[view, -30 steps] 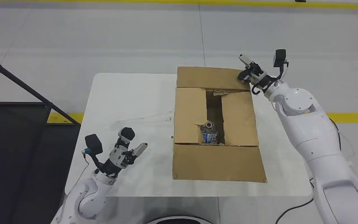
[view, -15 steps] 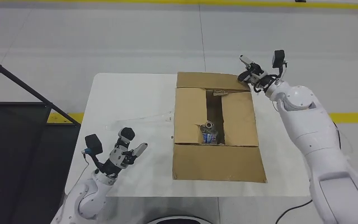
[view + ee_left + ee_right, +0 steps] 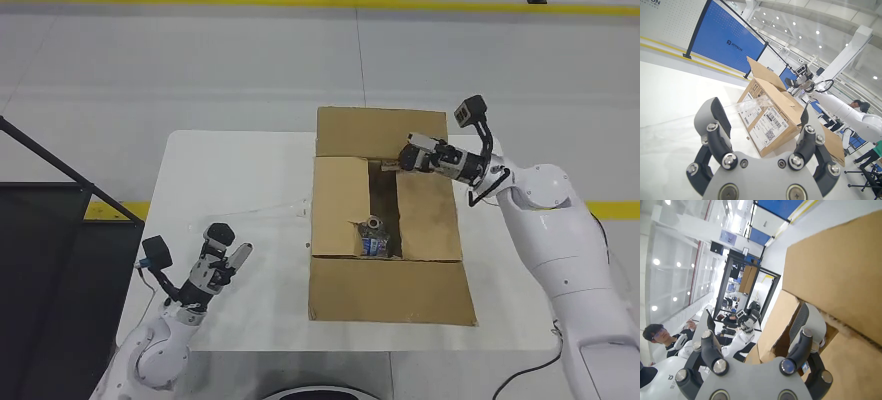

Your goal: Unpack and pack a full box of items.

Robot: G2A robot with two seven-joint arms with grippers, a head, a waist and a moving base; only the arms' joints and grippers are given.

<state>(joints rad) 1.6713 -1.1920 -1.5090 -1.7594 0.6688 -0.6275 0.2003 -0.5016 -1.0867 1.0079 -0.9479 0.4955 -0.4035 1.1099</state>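
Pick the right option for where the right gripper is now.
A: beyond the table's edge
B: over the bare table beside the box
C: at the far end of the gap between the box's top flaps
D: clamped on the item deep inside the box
C: the right gripper is open over the far end of the slot between the flaps of the cardboard box; the left gripper is the one over the table.

The cardboard box (image 3: 345, 205) stands on the right half of the bench (image 3: 230, 170). Its far and near flaps are folded outward. The two side flaps lie over the opening with a gap between them. A bottle (image 3: 373, 238) is inside the box, in the near part of this gap. A strip of plastic film (image 3: 255, 212) lies on the bench, left of the box. My left end effector (image 3: 228, 245) is over the near left part of the bench, well apart from the box. My right end effector (image 3: 408, 152) is at the far end of the gap.
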